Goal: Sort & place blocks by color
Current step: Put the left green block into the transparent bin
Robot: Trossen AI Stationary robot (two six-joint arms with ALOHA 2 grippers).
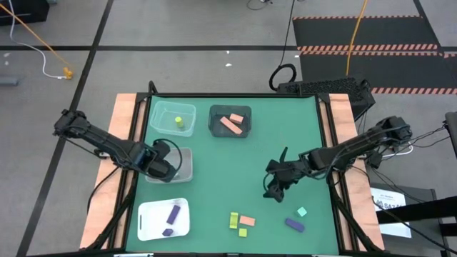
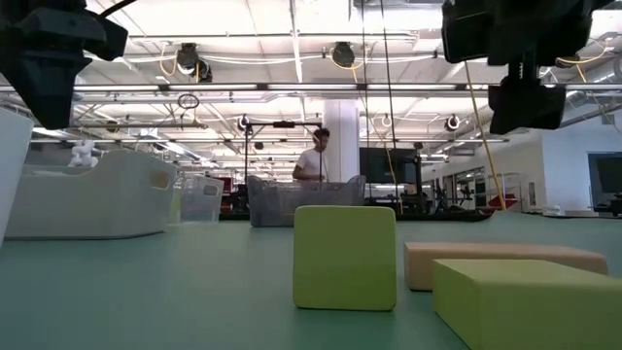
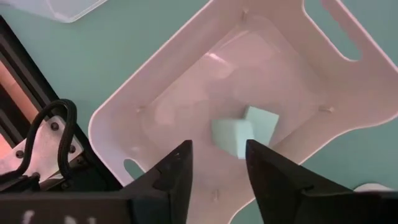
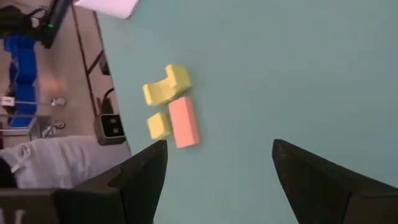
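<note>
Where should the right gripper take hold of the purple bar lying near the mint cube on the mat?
Probably from straight above, fingers closing across the narrow width of the purple bar at mid-length. It lies flat, apart from the mint cube, so both long sides look free for the open right gripper.

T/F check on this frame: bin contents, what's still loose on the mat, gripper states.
1. The dark bin holds salmon blocks. True.
2. The white tray holds yellow-green blocks. False: it holds two purple blocks.
3. The left gripper is open above a clear bin with a mint block inside. True.
4. The right gripper grips a salmon bar. False: it is open and empty; the salmon bar lies on the mat.
</note>
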